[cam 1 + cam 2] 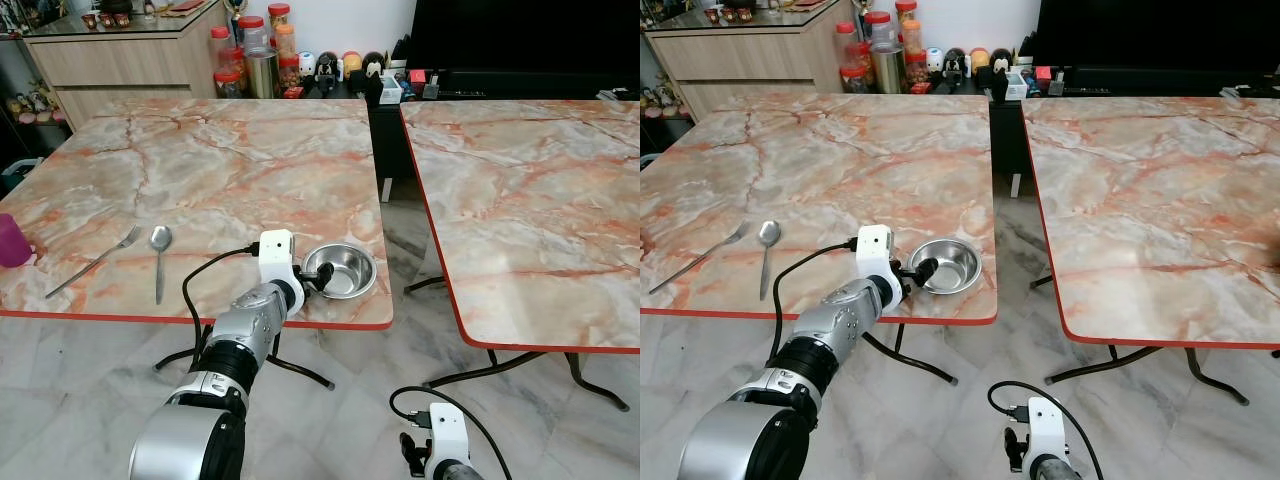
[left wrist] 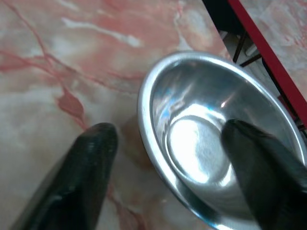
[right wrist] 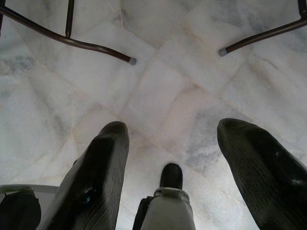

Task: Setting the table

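Left arm stretched forward and up, wrist level, left pincer with fingers spread wide apart, one to each side. Right arm hangs low at the side; right pincer points down, fingers parted, holding nothing.

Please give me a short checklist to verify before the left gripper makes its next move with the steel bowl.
1. Left gripper open around the rim of the steel bowl, one finger inside, one outside on the table: ok.
2. Firm grip on the bowl: not ok, the fingers are not yet closed.
3. Bowl safely on the left table: cannot tell; it sits near the front right corner, close to the edge.
4. Bowl empty: ok.
5. Fork and spoon lie apart from the bowl, out of the way: ok.
6. Right gripper hangs low over the floor, idle: ok.
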